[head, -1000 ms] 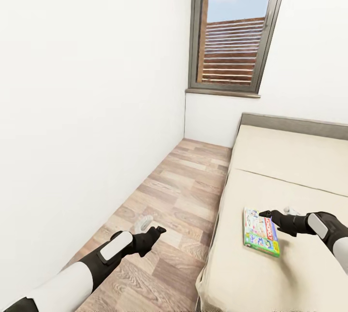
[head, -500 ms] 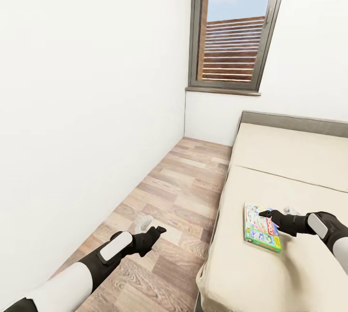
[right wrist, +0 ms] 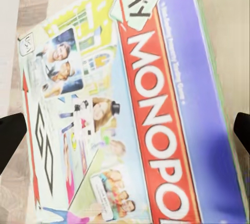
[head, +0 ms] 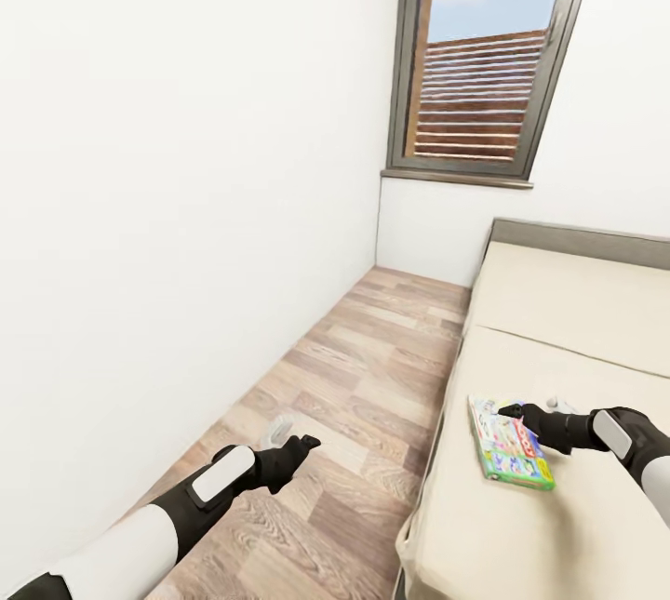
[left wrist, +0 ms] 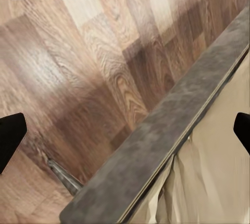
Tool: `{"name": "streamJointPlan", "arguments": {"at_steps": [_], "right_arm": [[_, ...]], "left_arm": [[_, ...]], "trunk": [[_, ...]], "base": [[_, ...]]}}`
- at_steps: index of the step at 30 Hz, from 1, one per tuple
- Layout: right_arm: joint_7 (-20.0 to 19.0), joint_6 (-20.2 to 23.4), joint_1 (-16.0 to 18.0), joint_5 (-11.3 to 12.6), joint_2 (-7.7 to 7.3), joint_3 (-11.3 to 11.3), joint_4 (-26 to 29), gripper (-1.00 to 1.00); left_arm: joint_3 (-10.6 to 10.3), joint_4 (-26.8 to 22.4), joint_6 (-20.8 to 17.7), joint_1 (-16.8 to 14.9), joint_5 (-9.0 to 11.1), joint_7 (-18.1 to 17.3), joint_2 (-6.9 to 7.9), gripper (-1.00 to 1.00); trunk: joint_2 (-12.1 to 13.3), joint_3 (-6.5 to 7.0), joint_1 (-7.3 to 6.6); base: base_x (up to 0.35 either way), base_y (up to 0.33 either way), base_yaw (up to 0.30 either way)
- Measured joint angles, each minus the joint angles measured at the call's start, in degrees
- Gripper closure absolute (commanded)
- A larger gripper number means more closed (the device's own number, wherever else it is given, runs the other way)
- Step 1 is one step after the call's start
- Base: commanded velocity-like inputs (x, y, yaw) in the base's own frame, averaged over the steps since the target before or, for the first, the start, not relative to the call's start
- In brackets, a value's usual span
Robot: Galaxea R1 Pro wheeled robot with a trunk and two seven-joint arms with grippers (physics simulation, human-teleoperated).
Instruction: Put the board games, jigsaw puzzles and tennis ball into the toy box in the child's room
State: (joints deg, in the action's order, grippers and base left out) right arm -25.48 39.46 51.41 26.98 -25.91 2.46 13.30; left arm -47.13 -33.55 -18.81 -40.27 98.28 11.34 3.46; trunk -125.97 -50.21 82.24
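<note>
Right gripper (head: 510, 411) open wide, hangs right over My Monopoly box (head: 508, 441), not holding it. Box flat on bed (head: 577, 507), near bed edge. Whole view slid sideways since a moment ago: camera turned, box moved on bed too. My guess: lining up for grab.

Left gripper (head: 307, 441) open wide, holds nothing, over wood floor (head: 363, 386) beside bed. White wall (head: 167, 209), window (head: 484, 51) far ahead.

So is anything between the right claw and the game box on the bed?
Nothing visible. The right claw hangs open just above the Monopoly box, which lies flat on the bed with its lid bare in the right wrist view.
</note>
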Motion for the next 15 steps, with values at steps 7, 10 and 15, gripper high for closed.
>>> {"name": "streamJointPlan", "arguments": {"at_steps": [7,10,15], "right_arm": [[-0.2,0.0,-0.1,0.0,-0.01,0.0,0.0,-1.0],[-0.2,0.0,-0.1,0.0,-0.02,-0.1,0.0,-1.0],[-0.2,0.0,-0.1,0.0,0.01,-0.1,0.0,-1.0]], "left_arm": [[0.0,0.0,0.0,0.0,0.0,0.0,-0.01,-1.0],[0.1,0.0,0.0,0.0,0.0,0.0,-0.01,-1.0],[0.1,0.0,0.0,0.0,0.1,0.0,0.01,-1.0]], "trunk": [[0.0,0.24,0.0],[0.0,0.27,0.0],[0.0,0.38,0.0]], "base": [[0.0,0.0,0.202],[0.0,0.0,0.047],[0.0,0.0,0.12]]}}
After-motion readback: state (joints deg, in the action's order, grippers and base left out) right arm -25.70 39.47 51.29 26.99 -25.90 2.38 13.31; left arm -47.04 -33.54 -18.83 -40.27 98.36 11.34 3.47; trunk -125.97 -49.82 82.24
